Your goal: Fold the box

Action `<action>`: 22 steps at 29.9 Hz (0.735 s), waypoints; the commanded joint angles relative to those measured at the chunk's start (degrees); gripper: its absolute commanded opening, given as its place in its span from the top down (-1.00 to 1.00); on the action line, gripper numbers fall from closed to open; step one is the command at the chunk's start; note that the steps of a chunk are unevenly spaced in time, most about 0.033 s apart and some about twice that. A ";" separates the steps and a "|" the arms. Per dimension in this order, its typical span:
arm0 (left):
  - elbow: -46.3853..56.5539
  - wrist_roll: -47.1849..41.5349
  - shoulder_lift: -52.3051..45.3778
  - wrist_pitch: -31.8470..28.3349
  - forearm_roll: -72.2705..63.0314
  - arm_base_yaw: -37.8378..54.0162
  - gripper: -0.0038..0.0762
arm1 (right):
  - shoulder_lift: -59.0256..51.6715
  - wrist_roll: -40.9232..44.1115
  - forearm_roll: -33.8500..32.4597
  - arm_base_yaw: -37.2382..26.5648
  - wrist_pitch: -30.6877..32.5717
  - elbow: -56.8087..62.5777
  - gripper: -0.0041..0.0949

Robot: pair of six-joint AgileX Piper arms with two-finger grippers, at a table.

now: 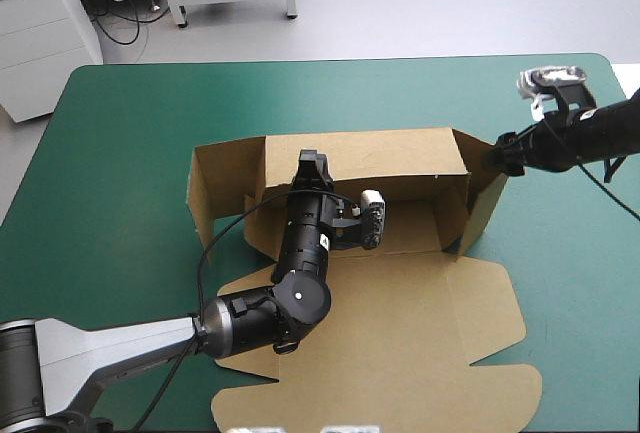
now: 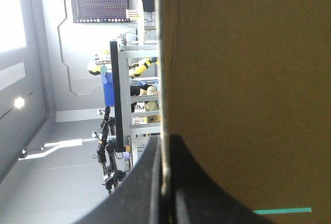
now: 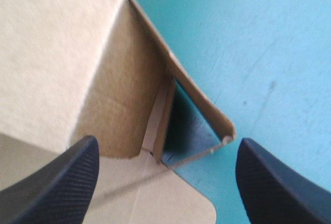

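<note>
The brown box [image 1: 400,313] lies mid-table with its wide lid flat toward the front. Its back wall [image 1: 360,158] and right side wall [image 1: 482,208] stand raised, and a flap [image 1: 225,183] stands at the left end. My left gripper [image 1: 310,161] reaches over the box floor to the back wall's top edge. In the left wrist view the left gripper [image 2: 163,146] is shut on the board's edge, and the box [image 2: 243,89] fills the space beside it. My right gripper [image 1: 492,158] is at the right wall's outer corner. There the right gripper [image 3: 168,142] stands open, with the box corner [image 3: 155,79] just ahead between its fingers.
The teal-green cover [image 1: 120,153] shows on every side of the box, widest at the left and the far right. The lid's front flaps [image 1: 380,403] reach close to the table's front edge. My left arm [image 1: 150,343] crosses the lid's left part.
</note>
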 commanded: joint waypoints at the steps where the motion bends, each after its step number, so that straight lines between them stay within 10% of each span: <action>1: -1.45 -0.71 -2.26 2.61 4.36 -0.29 0.98 | -1.34 3.93 -0.77 -0.26 -0.88 -8.99 -0.46; 8: -1.45 -0.71 -2.26 2.61 4.36 -0.29 0.98 | 5.38 11.84 -11.26 -0.26 -1.22 -19.48 -0.46; 22: -1.45 -0.90 -2.26 2.53 4.36 -0.29 0.98 | 16.45 8.93 -9.88 -0.26 0.22 -18.91 -0.46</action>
